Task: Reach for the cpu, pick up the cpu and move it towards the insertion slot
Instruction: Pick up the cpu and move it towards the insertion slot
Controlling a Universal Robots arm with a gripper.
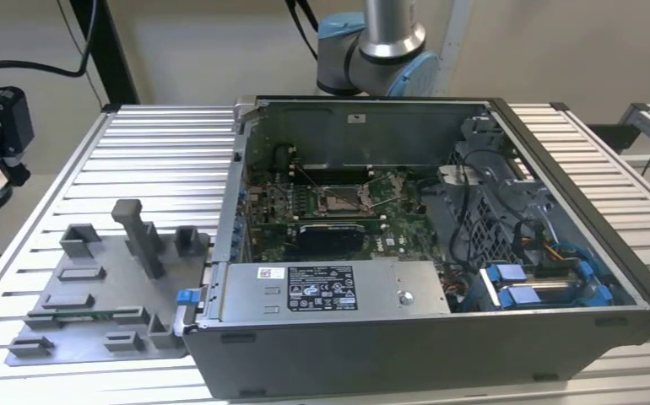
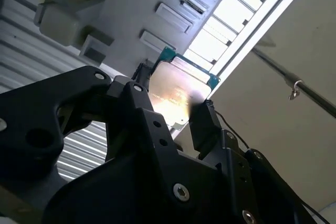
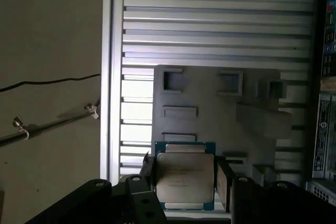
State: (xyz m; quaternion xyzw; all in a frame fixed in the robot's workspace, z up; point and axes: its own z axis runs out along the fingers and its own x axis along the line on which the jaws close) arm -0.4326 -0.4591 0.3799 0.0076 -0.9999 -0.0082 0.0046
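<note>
— Black gripper [image 3: 186, 184]: what has it got?
— It's clamped on the cpu [image 3: 185, 174] by two opposite edges, pale metal lid showing in both wrist views. The chip is held clear of the grey fixture plate [image 3: 205, 98], over that plate's edge.
— So the pick-up is done?
— I'd judge so; the carry is the step in hand.
— And the insertion slot [image 1: 342, 200]?
— Well apart from the fixture plate, inside the open computer case [image 1: 415, 354] standing just beside the plate, on the exterior view's right.
— What does that carry call for?
— Probably a firm, level hold, and height enough to clear the case wall nearest the plate.
</note>
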